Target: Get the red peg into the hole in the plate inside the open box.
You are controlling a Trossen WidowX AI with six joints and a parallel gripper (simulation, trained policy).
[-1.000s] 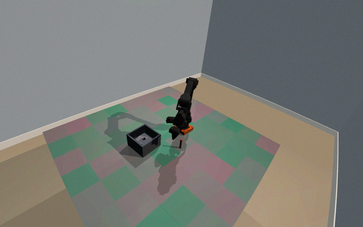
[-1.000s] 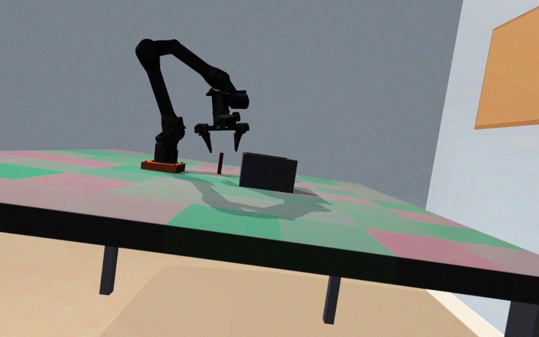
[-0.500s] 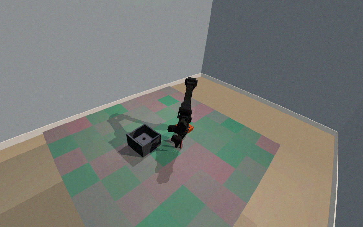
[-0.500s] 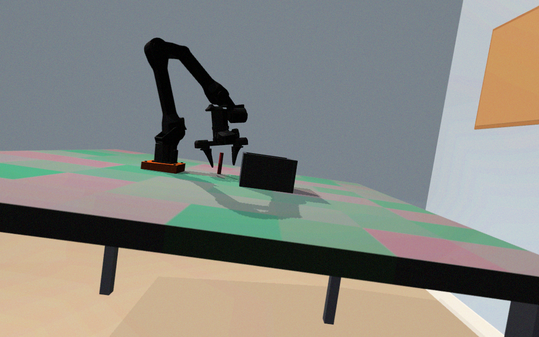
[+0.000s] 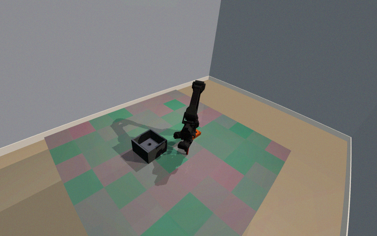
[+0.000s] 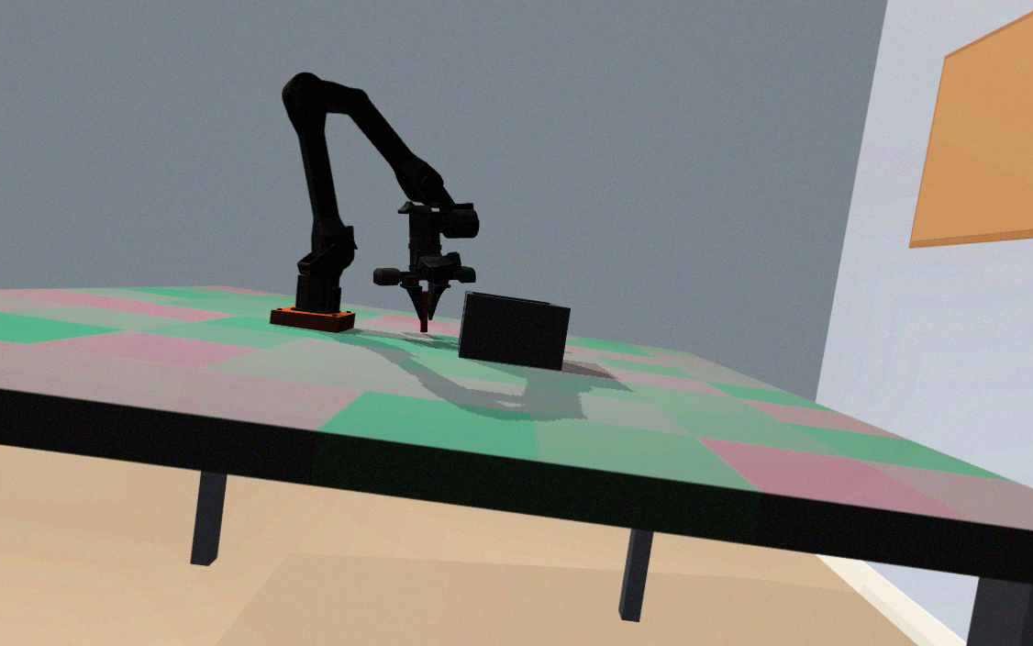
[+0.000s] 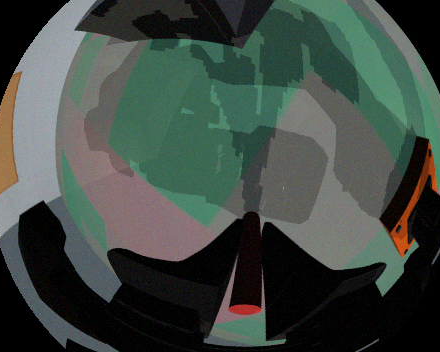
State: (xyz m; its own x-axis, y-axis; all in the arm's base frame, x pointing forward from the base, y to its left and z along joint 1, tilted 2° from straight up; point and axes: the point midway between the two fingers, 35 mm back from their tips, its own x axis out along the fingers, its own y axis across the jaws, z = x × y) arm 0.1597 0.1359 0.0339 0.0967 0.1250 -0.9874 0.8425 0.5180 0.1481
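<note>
The red peg (image 5: 187, 151) (image 6: 423, 326) (image 7: 247, 270) stands about upright, with its foot at the table top. My gripper (image 6: 424, 314) (image 7: 252, 226) points down and is shut on the peg, one finger on each side, with the peg's lower end showing below the fingertips. The dark open box (image 5: 140, 151) (image 6: 513, 332) (image 7: 186, 25) stands beside the gripper. The top view shows the grey plate (image 5: 155, 144) at its bottom with the dark hole (image 5: 149, 144) near the middle. The inside of the box is hidden in the exterior view and the wrist view.
The arm's orange base (image 5: 196, 134) (image 6: 312, 321) (image 7: 403, 241) stands behind the gripper, on the side away from the box. The box walls rise between the peg and the plate. The table top has green, pink and grey patches, with shadows of the arm and box.
</note>
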